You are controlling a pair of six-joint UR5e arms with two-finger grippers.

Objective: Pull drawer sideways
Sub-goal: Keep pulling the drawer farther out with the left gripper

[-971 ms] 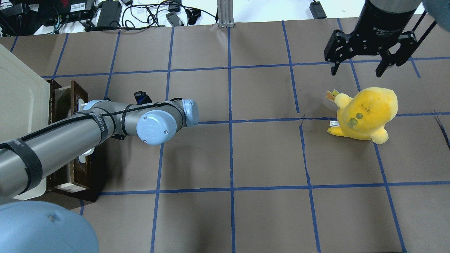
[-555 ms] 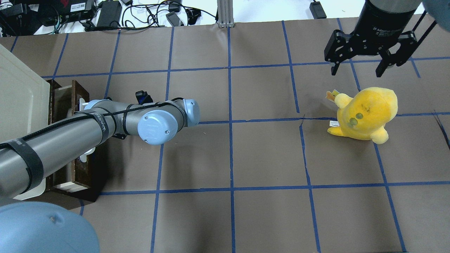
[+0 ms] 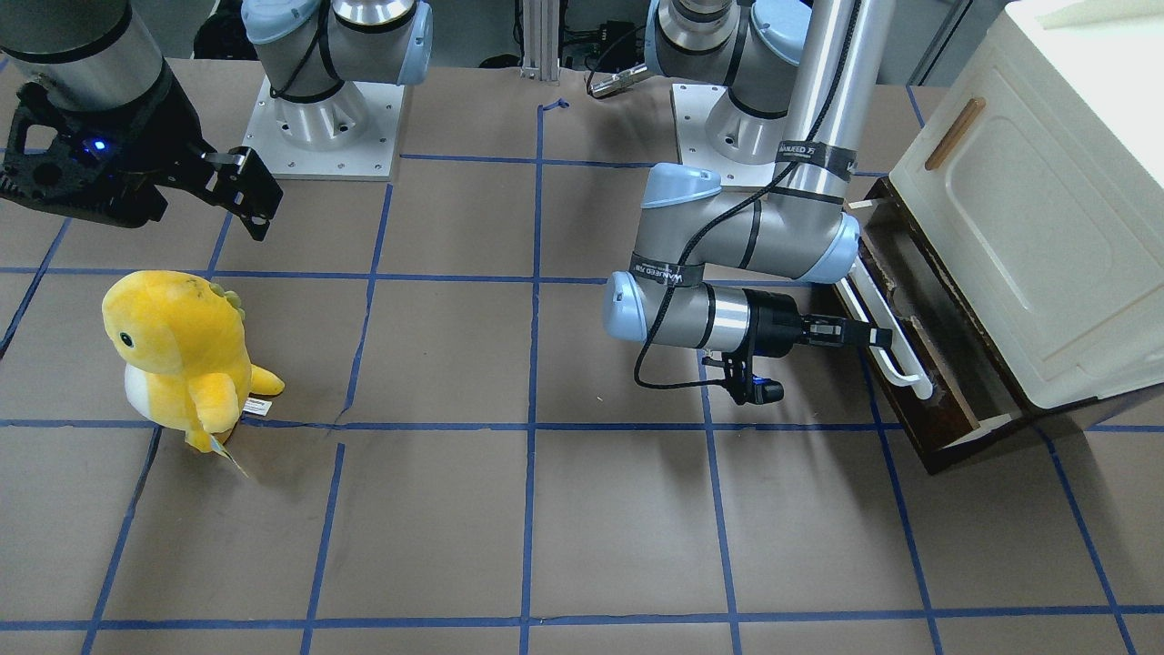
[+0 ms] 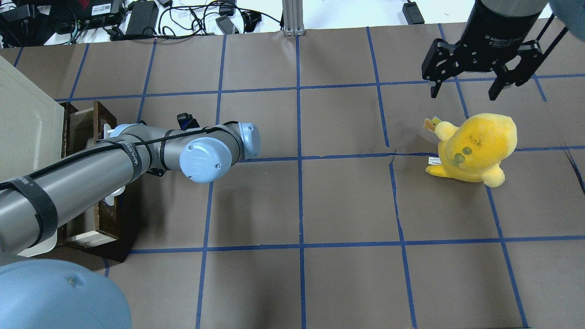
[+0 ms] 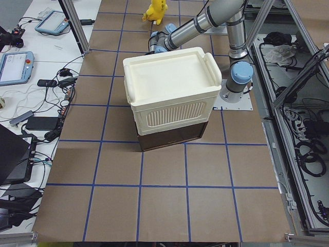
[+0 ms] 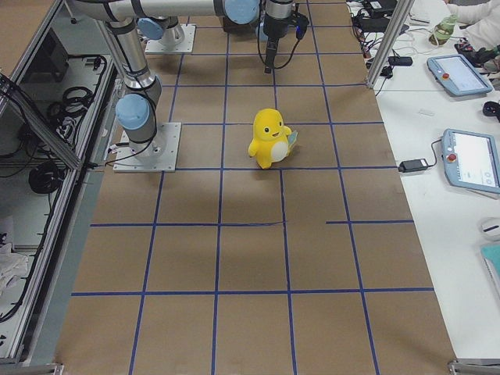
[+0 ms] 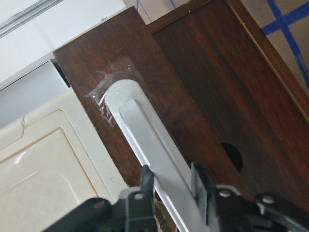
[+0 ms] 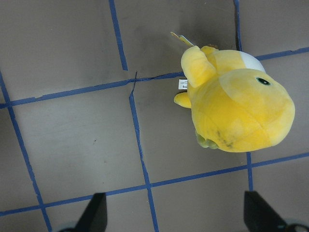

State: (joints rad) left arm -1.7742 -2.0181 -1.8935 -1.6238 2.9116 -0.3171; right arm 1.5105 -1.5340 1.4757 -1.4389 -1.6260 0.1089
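The dark brown wooden drawer (image 3: 946, 423) stands partly pulled out from under the cream cabinet (image 3: 1018, 227). Its long white bar handle (image 3: 898, 355) runs along its front. My left gripper (image 3: 878, 337) is shut on this handle. In the left wrist view the two fingers sit either side of the white bar (image 7: 145, 130), against the dark drawer front (image 7: 207, 96). In the overhead view the drawer (image 4: 101, 114) is partly covered by my left arm, and the left gripper is hidden. My right gripper (image 4: 463, 93) is open and empty, hanging above the table far from the drawer.
A yellow plush toy (image 4: 475, 146) stands on the brown, blue-taped table below my right gripper, and shows in the right wrist view (image 8: 241, 111). The cream cabinet (image 4: 23, 123) has a small tan handle (image 3: 955, 134). Cables and power bricks (image 4: 141, 18) lie past the far edge.
My left arm's elbow and wrist have shifted slightly toward the table's far side. The drawer front has moved slightly with it. The right arm and the plush have not moved.
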